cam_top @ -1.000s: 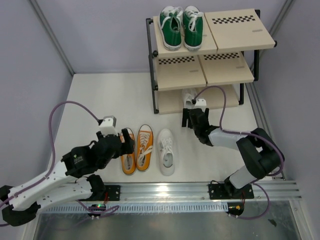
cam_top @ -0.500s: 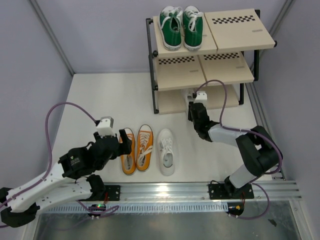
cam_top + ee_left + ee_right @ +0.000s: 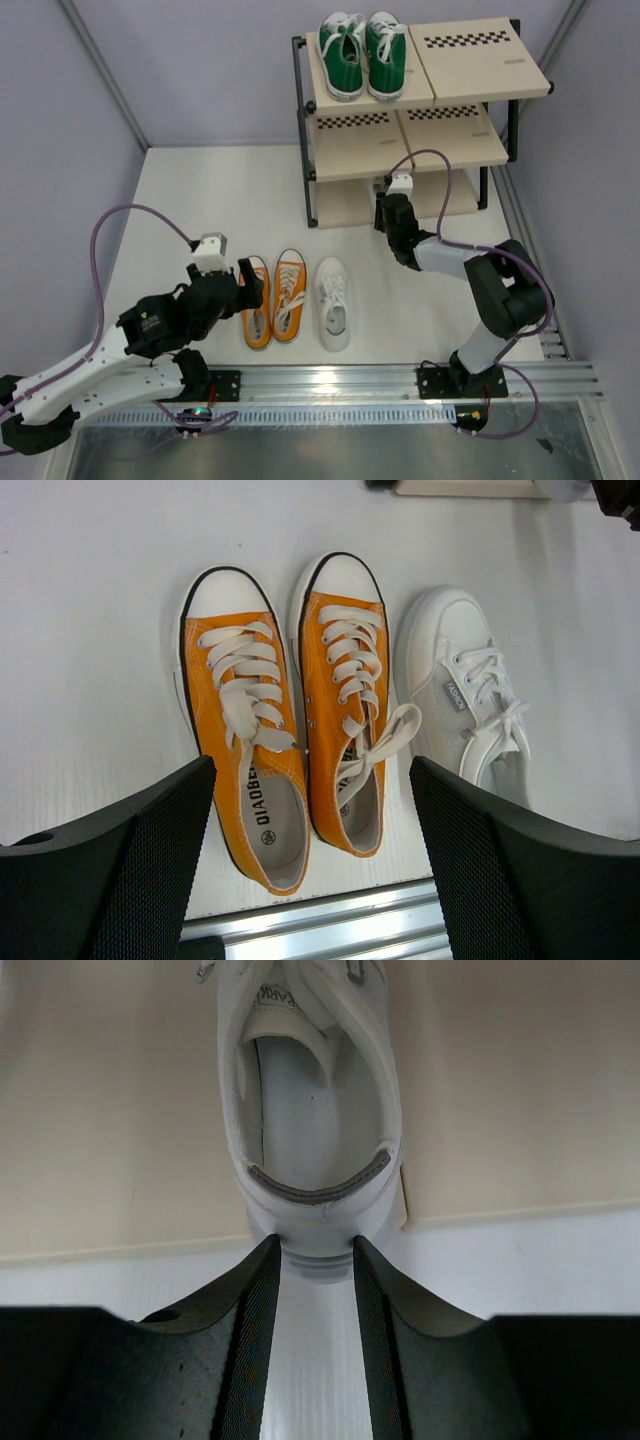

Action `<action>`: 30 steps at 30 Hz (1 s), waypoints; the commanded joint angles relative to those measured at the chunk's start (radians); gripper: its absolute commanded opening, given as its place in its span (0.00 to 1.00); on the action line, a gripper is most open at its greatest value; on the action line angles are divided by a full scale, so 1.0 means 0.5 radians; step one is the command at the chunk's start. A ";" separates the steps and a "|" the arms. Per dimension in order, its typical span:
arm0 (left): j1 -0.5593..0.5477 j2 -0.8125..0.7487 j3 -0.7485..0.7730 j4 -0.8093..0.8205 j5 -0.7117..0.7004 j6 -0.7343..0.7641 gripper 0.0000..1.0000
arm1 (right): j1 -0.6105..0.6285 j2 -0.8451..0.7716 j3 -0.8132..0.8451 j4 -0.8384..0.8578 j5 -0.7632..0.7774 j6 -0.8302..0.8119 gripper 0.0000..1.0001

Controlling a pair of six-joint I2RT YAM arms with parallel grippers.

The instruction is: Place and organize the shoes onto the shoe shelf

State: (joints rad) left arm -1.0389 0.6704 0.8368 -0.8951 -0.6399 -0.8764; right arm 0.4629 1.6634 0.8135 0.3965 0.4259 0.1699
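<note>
**Right wrist view alone showed the fingertips at the white sneaker's heel**

Right wrist footage gave what the overhead could not. The right gripper [image 3: 312,1260] had its two fingers close together just behind the heel of a white sneaker [image 3: 310,1110], not pinching it. The shoe lay toe-inward on the bottom board of the shoe shelf [image 3: 110,1110], with its heel jutting just past the board's front edge. From the top external camera that shoe was almost wholly hidden under the middle tier. That view did show the green pair [image 3: 362,55] side by side on the left board of the top tier, and checkered strips on the upper boards.

The left wrist camera looked straight down on the white tabletop [image 3: 90,600]. The left gripper [image 3: 315,850] was spread wide with nothing in it, hovering over the orange pair [image 3: 335,730]. The other white sneaker [image 3: 470,700] stood just beside them, toes the same way.

As for writing, "QIAOBE" was printed on the insole of one orange shoe, and the rest of the word was cut off. A small grey tag on the other white sneaker was too small to read. The tongue label in the right wrist view was cropped to a few letters.
</note>
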 commanded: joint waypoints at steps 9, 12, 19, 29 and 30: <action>0.004 0.037 0.002 0.035 -0.079 0.038 0.83 | -0.030 0.027 0.122 0.036 -0.125 0.077 0.51; 0.004 0.049 0.002 0.051 -0.076 0.041 0.84 | -0.030 -0.136 0.006 -0.047 -0.189 0.172 0.69; 0.007 0.165 0.008 0.097 -0.061 -0.026 0.90 | 0.098 -0.752 -0.283 -0.544 -0.297 0.399 0.81; 0.271 0.672 0.100 0.225 0.163 -0.064 0.91 | 0.991 -1.391 -0.507 -1.370 -0.226 1.101 0.78; 0.286 0.684 0.103 0.277 0.163 -0.045 0.91 | 1.134 -1.388 -0.507 -1.455 -0.171 1.172 0.77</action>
State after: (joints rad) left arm -0.9253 1.0058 0.8467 -0.8341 -0.5785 -0.8932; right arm 0.9142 0.9844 0.5804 -0.1654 0.2924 0.5804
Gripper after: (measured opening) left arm 0.912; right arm 0.782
